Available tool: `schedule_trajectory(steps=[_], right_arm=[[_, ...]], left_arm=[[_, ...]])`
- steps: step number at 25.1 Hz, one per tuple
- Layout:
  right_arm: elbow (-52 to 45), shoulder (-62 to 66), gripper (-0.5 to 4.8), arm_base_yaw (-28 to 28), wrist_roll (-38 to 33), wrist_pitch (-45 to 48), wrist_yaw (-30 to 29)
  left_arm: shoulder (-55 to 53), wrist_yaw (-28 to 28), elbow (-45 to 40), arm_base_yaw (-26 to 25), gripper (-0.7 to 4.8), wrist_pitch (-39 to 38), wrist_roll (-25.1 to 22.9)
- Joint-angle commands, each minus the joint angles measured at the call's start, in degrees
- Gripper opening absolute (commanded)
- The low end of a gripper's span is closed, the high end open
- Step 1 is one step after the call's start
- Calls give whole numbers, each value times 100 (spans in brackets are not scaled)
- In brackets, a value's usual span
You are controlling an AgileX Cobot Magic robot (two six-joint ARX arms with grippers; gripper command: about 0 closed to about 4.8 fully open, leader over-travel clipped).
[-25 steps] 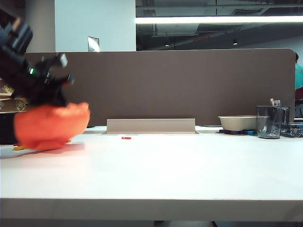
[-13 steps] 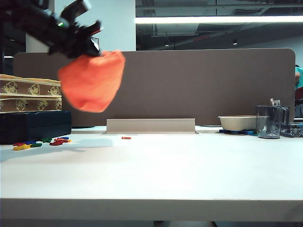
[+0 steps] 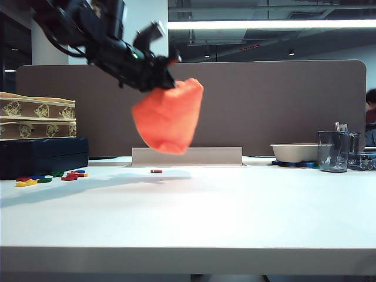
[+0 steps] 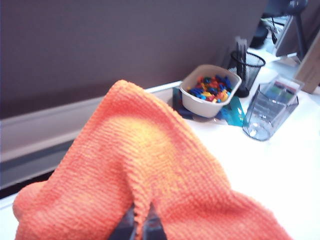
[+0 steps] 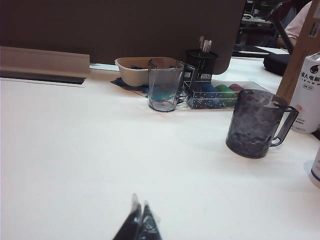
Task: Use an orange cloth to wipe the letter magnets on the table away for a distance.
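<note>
Orange cloth (image 3: 167, 116), fluffy and bunched, hanging pinched in left gripper (image 4: 141, 226) above the surface (image 3: 235, 211); letter magnets (image 3: 50, 177) lying well below-left, beside dark case (image 3: 41, 155). Right gripper (image 5: 139, 222) resting pressed together.

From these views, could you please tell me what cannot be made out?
- Left end effector: almost buried in the orange cloth in the left wrist view; motion-blurred in the exterior view.
- Letter magnets: too small in the exterior view to read any letter.
- Right end effector: cut off by the right wrist view's edge; only shut tips show.
</note>
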State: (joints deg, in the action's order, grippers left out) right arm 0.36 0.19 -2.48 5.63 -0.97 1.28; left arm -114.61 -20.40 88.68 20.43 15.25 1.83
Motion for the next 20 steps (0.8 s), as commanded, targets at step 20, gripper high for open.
schedule_trajectory(steps=[20], right_arm=[[-33,-11,0,2,-11,-98,-17]], left_arm=[[-2264,155,1694,273,-6,70,15]])
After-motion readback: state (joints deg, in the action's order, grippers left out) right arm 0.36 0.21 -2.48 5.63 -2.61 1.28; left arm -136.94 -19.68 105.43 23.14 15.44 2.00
